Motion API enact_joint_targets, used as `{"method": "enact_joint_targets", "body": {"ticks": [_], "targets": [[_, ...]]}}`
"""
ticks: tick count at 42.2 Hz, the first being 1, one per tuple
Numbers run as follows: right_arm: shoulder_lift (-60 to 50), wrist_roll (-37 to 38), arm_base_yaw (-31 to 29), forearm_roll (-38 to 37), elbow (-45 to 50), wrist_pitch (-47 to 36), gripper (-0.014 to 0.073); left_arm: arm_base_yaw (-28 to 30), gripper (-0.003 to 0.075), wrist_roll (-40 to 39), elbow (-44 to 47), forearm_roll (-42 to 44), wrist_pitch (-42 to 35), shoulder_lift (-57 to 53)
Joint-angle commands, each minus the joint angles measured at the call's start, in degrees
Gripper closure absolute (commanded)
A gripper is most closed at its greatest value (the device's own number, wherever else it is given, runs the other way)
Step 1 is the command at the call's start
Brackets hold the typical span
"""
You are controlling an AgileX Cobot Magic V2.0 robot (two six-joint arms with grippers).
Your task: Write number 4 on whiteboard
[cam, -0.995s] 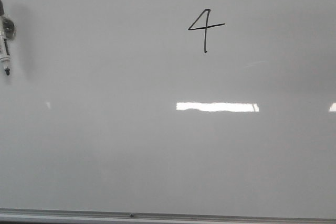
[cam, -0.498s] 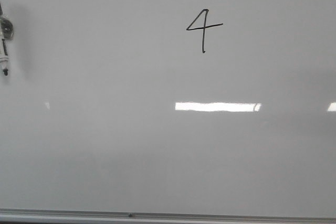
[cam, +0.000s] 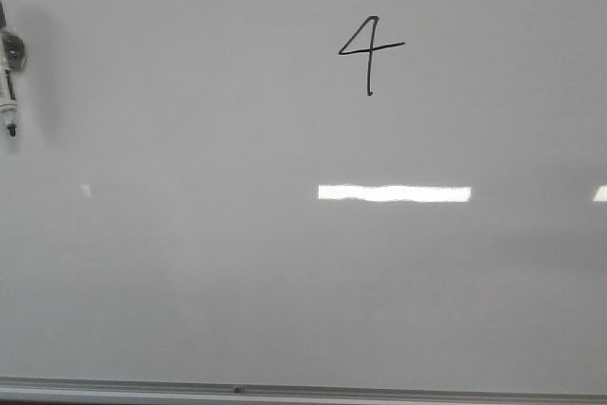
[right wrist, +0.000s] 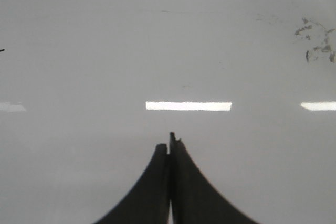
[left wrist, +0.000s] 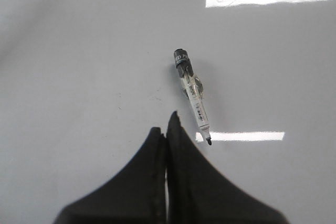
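A black hand-drawn number 4 (cam: 369, 52) stands on the whiteboard (cam: 285, 263), toward the far middle in the front view. An uncapped marker (cam: 9, 82) lies at the board's left edge. In the left wrist view the same marker (left wrist: 192, 94) lies flat on the board just beyond the fingertips, apart from them. My left gripper (left wrist: 166, 125) is shut with nothing in it. My right gripper (right wrist: 169, 142) is also shut and holds nothing, over bare whiteboard (right wrist: 105, 51). Neither gripper shows in the front view.
The board's grey metal frame edge (cam: 303, 390) runs along the near side. Bright light reflections (cam: 394, 193) lie on the glossy surface. Faint smudges of old ink (right wrist: 315, 43) mark the board in the right wrist view.
The marker at the left edge shows slightly more than a second ago. The number 4 is unchanged.
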Motion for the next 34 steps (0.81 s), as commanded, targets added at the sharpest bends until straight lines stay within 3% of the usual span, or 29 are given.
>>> {"method": "enact_joint_targets", "body": {"ticks": [1,17,34], "targets": [[-1.17,0.06,-0.35,0.0,-0.84,-5.11,0.0662,0.02,0.0741,-0.12,0.32,-0.18,-4.73,-0.77],[-1.22,-0.42,-0.35,3.31,-0.84,-6.62,0.0662,0.02,0.0741,-0.12,0.32,-0.18,-4.73,-0.77],[-1.22,-1.8,0.3,1.6,-0.84,-6.63,0.0662,0.02,0.0741,-0.12,0.32,-0.18,-4.73,-0.77]]}}
